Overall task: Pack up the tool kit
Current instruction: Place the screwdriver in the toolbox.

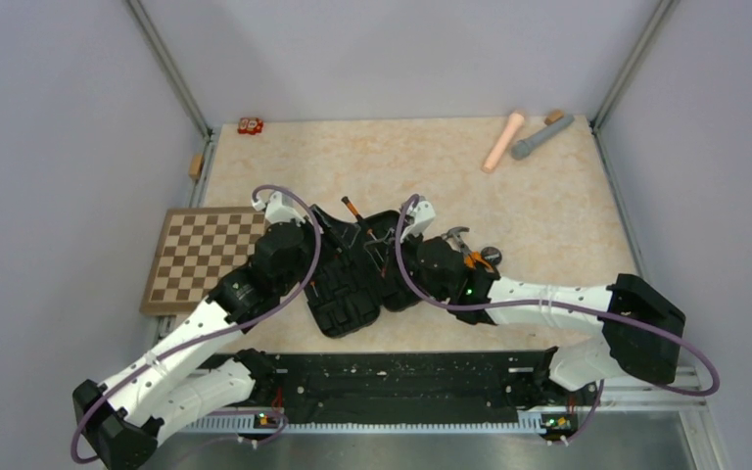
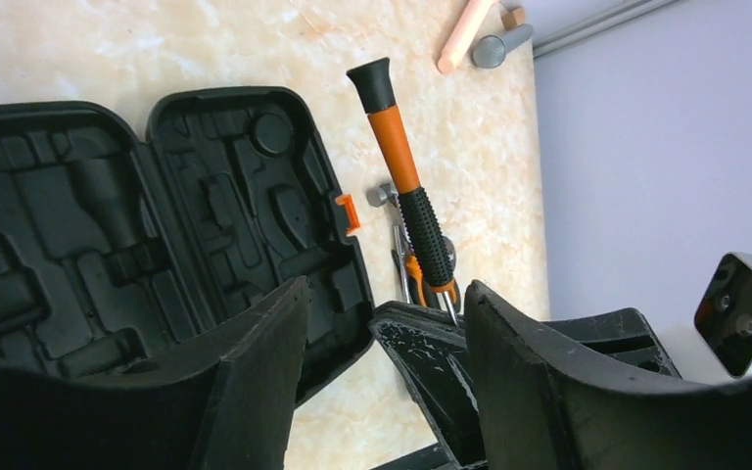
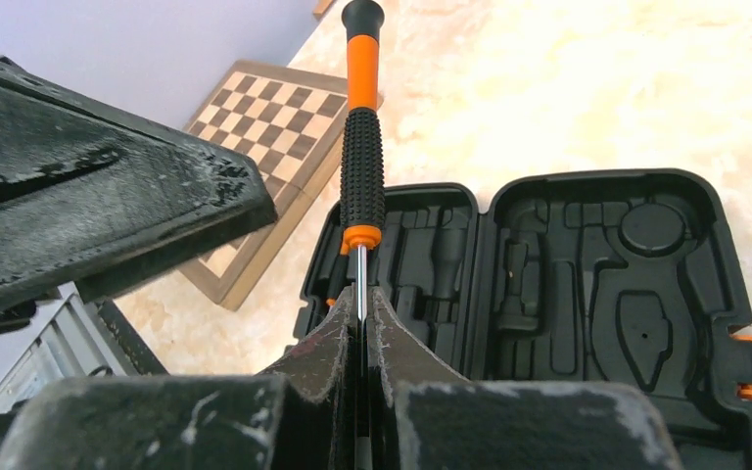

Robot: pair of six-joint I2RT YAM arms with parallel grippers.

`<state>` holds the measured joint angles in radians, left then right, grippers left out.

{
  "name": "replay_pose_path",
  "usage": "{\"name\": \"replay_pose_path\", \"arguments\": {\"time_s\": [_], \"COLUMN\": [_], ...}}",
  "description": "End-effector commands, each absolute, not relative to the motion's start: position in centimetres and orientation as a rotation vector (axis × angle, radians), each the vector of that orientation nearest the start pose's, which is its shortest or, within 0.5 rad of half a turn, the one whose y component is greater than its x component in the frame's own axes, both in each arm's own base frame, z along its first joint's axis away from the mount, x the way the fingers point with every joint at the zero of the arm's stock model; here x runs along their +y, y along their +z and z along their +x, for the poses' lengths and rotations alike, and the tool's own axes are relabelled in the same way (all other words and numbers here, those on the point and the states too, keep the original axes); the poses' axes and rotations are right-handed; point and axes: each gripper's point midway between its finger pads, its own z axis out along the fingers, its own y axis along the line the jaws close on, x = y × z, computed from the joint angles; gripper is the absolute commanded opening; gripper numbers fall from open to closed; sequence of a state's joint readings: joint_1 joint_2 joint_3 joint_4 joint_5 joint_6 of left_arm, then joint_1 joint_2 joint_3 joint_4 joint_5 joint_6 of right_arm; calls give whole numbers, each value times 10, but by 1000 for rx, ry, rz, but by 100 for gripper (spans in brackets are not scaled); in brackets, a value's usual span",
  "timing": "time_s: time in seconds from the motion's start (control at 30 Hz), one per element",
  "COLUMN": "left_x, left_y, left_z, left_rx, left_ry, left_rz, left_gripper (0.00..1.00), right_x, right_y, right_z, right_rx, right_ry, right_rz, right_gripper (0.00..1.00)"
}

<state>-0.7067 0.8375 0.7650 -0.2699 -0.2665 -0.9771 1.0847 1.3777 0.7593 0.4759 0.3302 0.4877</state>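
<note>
no readable text, brand or number in any view. Black case (image 3: 597, 284) and screwdriver (image 3: 362, 176) show no legible markings. Small red item (image 1: 250, 125) at the far edge of the tabletop (image 1: 401, 166) has pale marks, too small to read

- One black case (image 1: 352, 294).
- One screwdriver (image 3: 362, 147) with an orange and black handle.
- One pair of pliers (image 1: 478, 259).
- One small hammer (image 1: 457, 235).
- Two cylinders: one pink cylinder (image 1: 502, 142) and one grey cylinder (image 1: 540, 137).
- One chessboard (image 1: 204, 257).
- One small red thing (image 1: 250, 125).
- Two small wooden pieces: a left wooden piece (image 1: 196, 164) and a right wooden piece (image 1: 553, 116).
</note>
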Motion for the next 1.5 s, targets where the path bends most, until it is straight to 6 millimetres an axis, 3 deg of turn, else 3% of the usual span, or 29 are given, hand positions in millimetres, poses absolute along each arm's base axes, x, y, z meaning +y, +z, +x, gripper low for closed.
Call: {"name": "replay_pose_path", "arguments": {"time_s": [0.0,0.3,0.6,0.83,1.0,1.03,1.13,1.27,1.47], "left_x": [-214,-213,-216,-218,-217,-215,-204,-175,-137], "left_y": [266,264,242,242,240,239,231,208,166], "left_z": [260,274,275,277,277,277,276,272,259], "left_rx": [1850,1815,1856,1857,1859,1863,1895,1970,2105], "left_ry": [-1027,-1017,-1016,-1023,-1006,-992,-918,-711,-384], "left_rz": [-523,-614,-677,-677,-666,-663,-665,-696,-771], "left_gripper": [61,49,41,21,0,0,0,0,0], "right_x": [379,390,391,393,396,397,401,397,366], "right_y": [237,231,230,225,221,220,215,201,180], "right_z": [241,232,233,232,230,228,223,224,241], "right_rx": [1676,1674,1675,1685,1690,1692,1724,1823,1960], "right_ry": [906,880,865,854,862,870,876,847,758], "right_rz": [-218,-272,-270,-285,-310,-322,-379,-424,-425], "right_gripper": [0,0,0,0,0,0,22,49,58]}}
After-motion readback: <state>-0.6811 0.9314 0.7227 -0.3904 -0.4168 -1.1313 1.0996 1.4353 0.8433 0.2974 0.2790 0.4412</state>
